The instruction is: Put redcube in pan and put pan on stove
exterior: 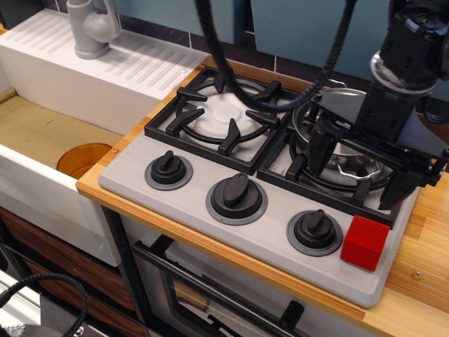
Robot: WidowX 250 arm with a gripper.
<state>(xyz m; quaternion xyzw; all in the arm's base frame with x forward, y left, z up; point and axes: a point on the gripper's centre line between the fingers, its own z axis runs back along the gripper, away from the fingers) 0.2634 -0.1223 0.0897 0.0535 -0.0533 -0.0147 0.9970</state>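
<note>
Red cube, the redcube [365,242], sits on the front right corner of the stove [280,242], on the grey panel just right of the right-hand knob [315,231], touching nothing else. Not in the pan. Wood bench [421,281] carries the stove; oven door handle [210,288] shows below the front edge. Three black knobs in a row along the grey front: left knob [168,169], middle knob [236,196], then the right one.

Behind the knobs, two black grates. Left grate [217,119] is bare with a white burner disc [226,116] in the middle. Right grate [330,179] holds the pan [351,165], shiny steel, upright, already on the burner, mostly hidden by the arm.

End effector [358,168] hangs over the pan, black fingers [321,151] spread wide apart, one reaching down on the pan's left side, the other at its front right near the grate edge. Holding nothing. Whether the fingers touch the pan rim is hard to tell. Black cables [231,63] loop over the left burner toward the arm.

Left of the stove: white sink [42,175] with an orange round thing [83,159] in the basin. Far back left, grey faucet [92,28] on the white ribbed drainboard [126,63].
</note>
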